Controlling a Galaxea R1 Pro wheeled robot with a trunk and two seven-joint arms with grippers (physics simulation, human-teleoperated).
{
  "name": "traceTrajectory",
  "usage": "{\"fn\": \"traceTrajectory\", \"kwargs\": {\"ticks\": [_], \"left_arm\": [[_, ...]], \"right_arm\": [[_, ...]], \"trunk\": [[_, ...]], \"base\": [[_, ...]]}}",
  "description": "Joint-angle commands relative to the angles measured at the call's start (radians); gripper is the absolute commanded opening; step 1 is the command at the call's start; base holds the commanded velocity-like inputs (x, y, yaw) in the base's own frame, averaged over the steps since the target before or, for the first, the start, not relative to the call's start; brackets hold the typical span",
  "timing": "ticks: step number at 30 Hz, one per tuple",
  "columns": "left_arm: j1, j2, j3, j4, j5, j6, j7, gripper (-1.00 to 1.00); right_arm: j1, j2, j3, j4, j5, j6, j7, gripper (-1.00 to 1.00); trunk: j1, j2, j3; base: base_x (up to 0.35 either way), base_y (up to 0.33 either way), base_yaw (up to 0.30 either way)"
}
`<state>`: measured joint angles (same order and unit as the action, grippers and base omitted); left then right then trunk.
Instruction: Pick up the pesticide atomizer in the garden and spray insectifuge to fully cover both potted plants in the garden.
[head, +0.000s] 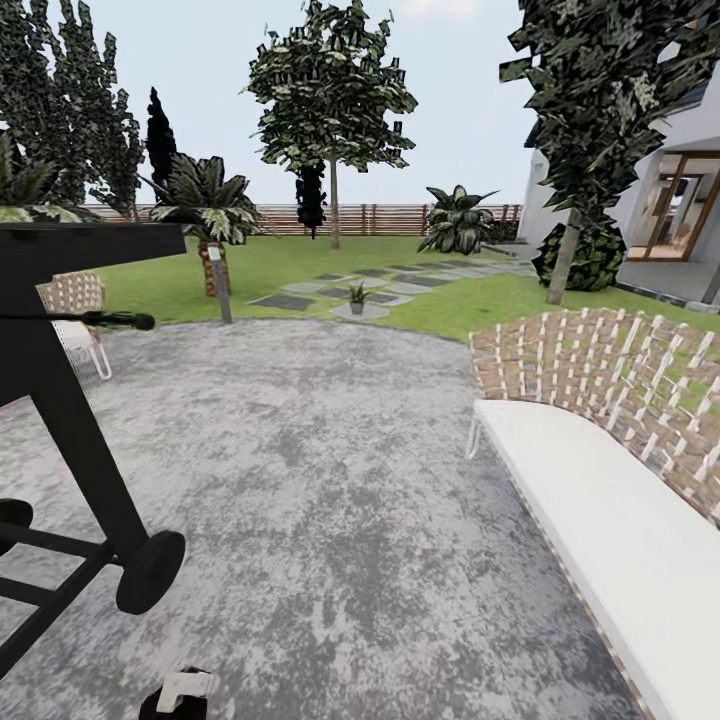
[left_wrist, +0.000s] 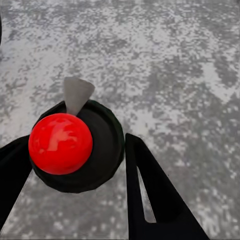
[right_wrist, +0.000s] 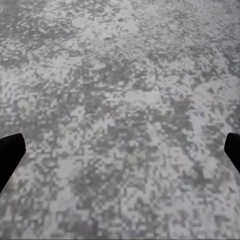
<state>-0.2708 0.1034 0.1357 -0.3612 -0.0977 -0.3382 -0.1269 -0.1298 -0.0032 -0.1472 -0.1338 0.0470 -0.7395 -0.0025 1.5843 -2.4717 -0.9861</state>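
Observation:
I am on the round grey stone patio (head: 320, 450) of the garden, with the lawn (head: 290, 265) and a slat fence (head: 380, 218) beyond. One small potted plant (head: 357, 295) stands on a stepping stone far ahead. The pesticide atomizer (head: 185, 692) shows at the head view's lower edge as a whitish spray head on a dark body. In the left wrist view it is seen end-on, a dark round body (left_wrist: 102, 145) with a red ball and a grey cone. My left gripper (left_wrist: 75, 145) is shut on it, one finger on each side. My right gripper (right_wrist: 120, 155) hangs open over bare stone.
A black wheeled grill cart (head: 70, 400) stands close on the left. A wicker bench with a white cushion (head: 600, 500) runs along the right. A wicker chair (head: 75, 310) and a short post (head: 220, 285) sit at the patio's far left. Trees and a house (head: 680, 200) lie beyond.

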Motion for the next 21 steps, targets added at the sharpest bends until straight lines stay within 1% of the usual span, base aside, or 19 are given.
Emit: {"fn": "traceTrajectory", "kwargs": {"ticks": [1,21], "left_arm": [[-0.001,-0.001,0.008,0.001,-0.010,-0.003,-0.005,-1.00],[-0.001,-0.001,0.008,0.001,-0.010,-0.003,-0.005,-1.00]], "right_arm": [[-0.001,0.000,-0.005,0.001,0.005,-0.003,0.000,1.00],[-0.001,0.000,-0.005,0.000,0.005,-0.003,-0.001,1.00]], "trunk": [[0.000,0.000,-0.001],[0.000,0.000,-0.001]], "base": [[0.340,0.000,0.000],[0.340,0.000,0.000]]}}
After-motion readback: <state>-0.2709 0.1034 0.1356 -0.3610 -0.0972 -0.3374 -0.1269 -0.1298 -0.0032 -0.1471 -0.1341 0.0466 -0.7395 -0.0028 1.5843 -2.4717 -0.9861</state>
